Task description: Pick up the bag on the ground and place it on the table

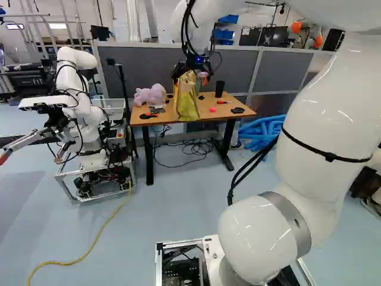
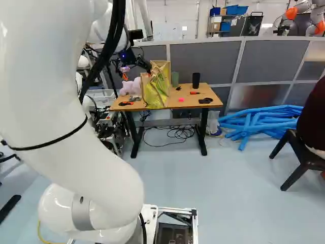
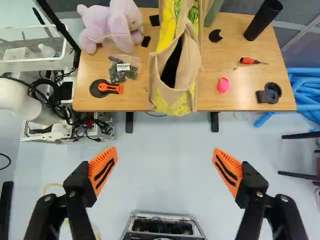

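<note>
One creased, tan bag with yellow-green print, perhaps woven though its fibre is hard to tell, stands on the smooth wooden table at its front edge, mouth gaping, near a plump, fuzzy lilac toy and a dark cylindrical cup. Wide open and empty, the claw has its ribbed orange pads well apart, with the bag ahead of them, clear of both.
</note>
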